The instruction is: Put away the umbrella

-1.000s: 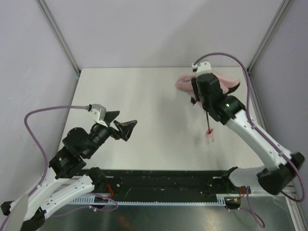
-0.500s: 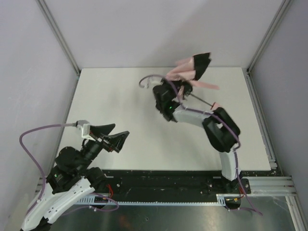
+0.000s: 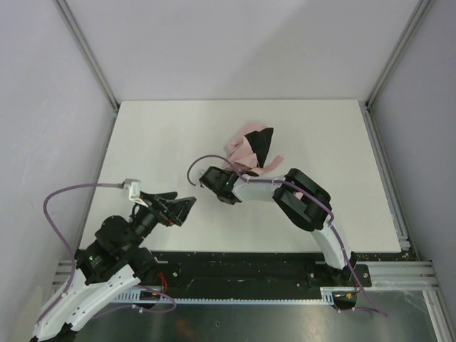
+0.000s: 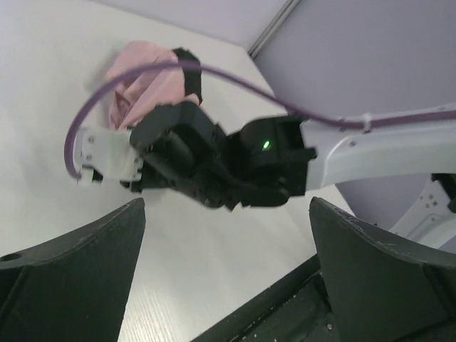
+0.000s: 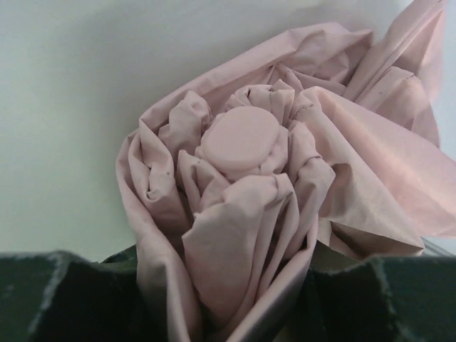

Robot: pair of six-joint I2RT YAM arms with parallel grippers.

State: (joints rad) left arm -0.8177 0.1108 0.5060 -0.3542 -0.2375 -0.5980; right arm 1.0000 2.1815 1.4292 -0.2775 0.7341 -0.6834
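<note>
The umbrella [image 3: 246, 144] is a crumpled bundle of pale pink fabric with a black patch, held just above the middle of the table. My right gripper [image 3: 234, 167] is shut on it. In the right wrist view the folds [image 5: 235, 235] fill the gap between both fingers [image 5: 64, 299], and a round pink cap [image 5: 239, 139] shows at the centre. My left gripper [image 3: 179, 206] stands wide open and empty at the near left, apart from the umbrella. The left wrist view looks between its own fingers [image 4: 71, 271] at the right wrist [image 4: 214, 164] and the pink fabric [image 4: 142, 78] behind it.
The white table [image 3: 164, 142] is walled at the back and on both sides, with metal posts at the corners. A black rail [image 3: 242, 267] runs along the near edge. The folded right arm [image 3: 306, 196] and its purple cable [image 3: 196, 165] hang over the table's middle.
The right arm has folded and carried the umbrella from the back right to the middle of the table. The left arm has drawn back towards the near left, jaws still open.
</note>
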